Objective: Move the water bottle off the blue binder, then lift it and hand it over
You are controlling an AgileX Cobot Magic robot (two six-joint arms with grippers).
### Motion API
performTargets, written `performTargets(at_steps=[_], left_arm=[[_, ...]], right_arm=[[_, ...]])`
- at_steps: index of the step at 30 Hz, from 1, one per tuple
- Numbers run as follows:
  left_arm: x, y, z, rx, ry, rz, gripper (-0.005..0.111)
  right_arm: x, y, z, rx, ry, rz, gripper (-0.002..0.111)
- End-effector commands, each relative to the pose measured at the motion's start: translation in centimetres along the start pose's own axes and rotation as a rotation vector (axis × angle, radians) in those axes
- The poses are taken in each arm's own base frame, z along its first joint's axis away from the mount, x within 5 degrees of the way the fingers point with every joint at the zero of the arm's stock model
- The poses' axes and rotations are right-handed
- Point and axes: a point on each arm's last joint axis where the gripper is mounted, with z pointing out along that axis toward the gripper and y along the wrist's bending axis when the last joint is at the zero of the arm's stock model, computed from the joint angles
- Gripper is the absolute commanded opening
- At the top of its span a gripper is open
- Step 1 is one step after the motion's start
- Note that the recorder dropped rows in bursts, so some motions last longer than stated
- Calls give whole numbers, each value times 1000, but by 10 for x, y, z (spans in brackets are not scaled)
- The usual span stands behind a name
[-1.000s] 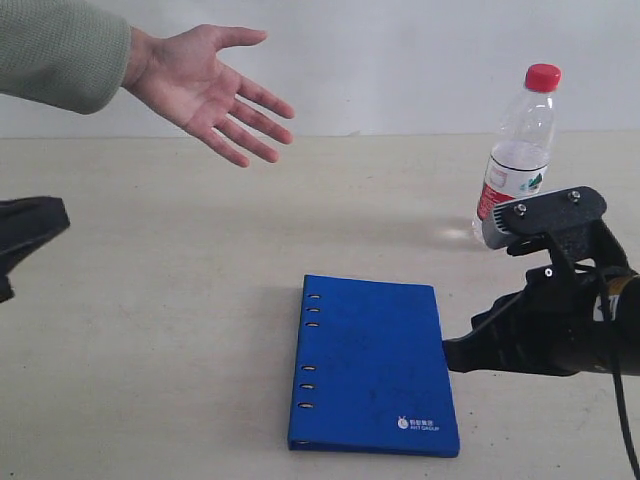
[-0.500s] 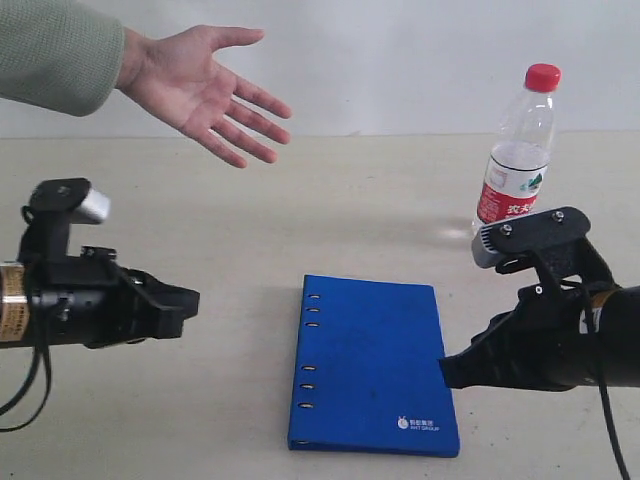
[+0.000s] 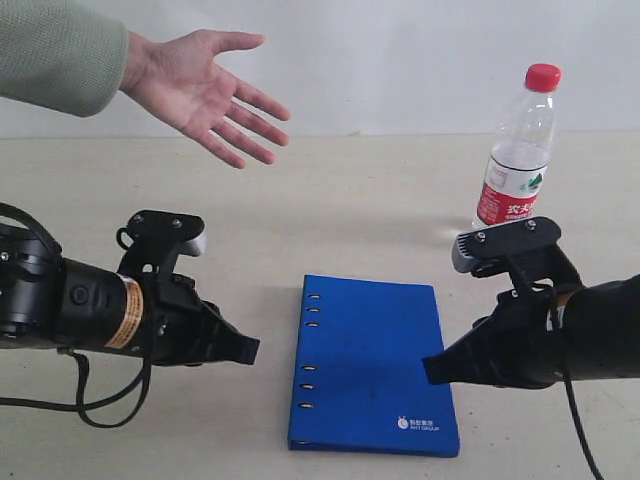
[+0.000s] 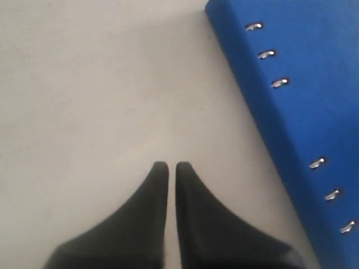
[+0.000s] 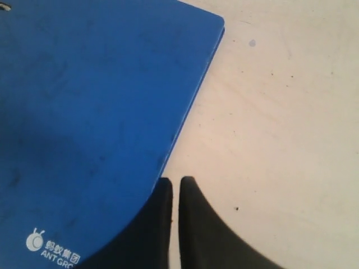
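The blue binder (image 3: 372, 364) lies flat on the table, spine holes toward the left arm. The water bottle (image 3: 516, 160) stands upright on the table behind my right arm, off the binder, red cap up. My left gripper (image 3: 250, 350) is shut and empty, low over the table a short way left of the spine edge; the wrist view shows the binder (image 4: 303, 101) beside the left gripper (image 4: 168, 165). My right gripper (image 3: 430, 368) is shut and empty at the binder's right edge (image 5: 185, 112), where the wrist view has the right gripper (image 5: 175, 180).
A person's open hand (image 3: 205, 85), palm up, in a green sleeve, hovers over the far left of the beige table (image 3: 330, 210). A white wall rises behind the table.
The left arm has come in from the left edge toward the binder's spine side. The right gripper has slid a little left to the binder's right edge. Bottle and binder have not moved.
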Motion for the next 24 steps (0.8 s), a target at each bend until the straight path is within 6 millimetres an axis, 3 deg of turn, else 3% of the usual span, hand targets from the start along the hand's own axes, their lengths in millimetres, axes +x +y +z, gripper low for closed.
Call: performTargets(at_steps=[1, 6, 9, 17, 24], left_arm=[[-1, -12, 6, -41, 24, 7, 4], [-13, -8, 7, -270, 49, 34, 4], [-19, -10, 5, -318, 50, 40, 4], [-20, -32, 15, -110, 17, 1, 4], [-8, -47, 32, -37, 46, 14, 4]], right_arm=[[-3, 1, 5, 0, 16, 2, 0], [-2, 1, 5, 0, 22, 2, 0], [-2, 1, 5, 0, 22, 2, 0], [0, 1, 5, 1, 42, 23, 0], [-1, 1, 5, 1, 22, 30, 0]])
